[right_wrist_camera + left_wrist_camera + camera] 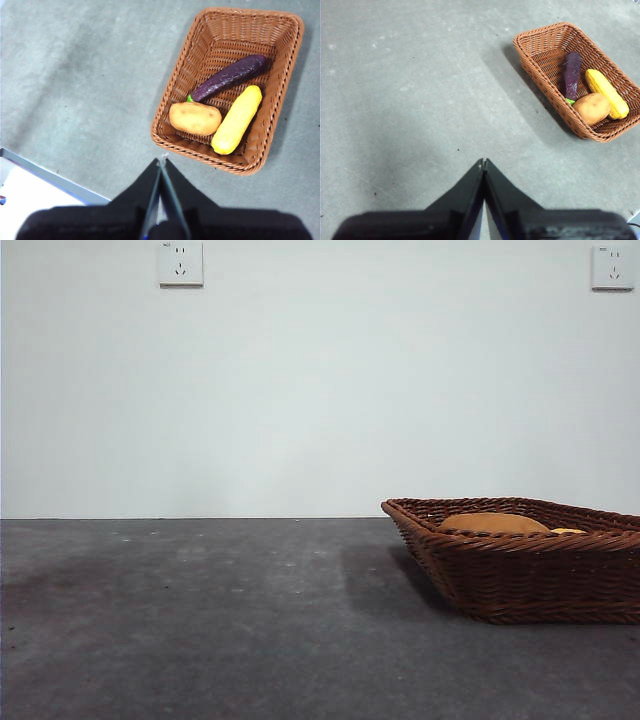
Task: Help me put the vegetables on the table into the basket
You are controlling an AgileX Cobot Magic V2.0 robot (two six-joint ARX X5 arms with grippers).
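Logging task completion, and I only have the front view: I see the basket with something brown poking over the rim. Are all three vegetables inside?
Observer: Yes. The right wrist view shows the eggplant, potato and corn all lying in the basket.
Operator: Anything left out on the table?
Observer: None that the wrist views show; the table around the basket is bare grey there.
Operator: Arms still holding anything?
Observer: No. The left gripper and right gripper both have their jaws shut on nothing, above the table and clear of the basket.
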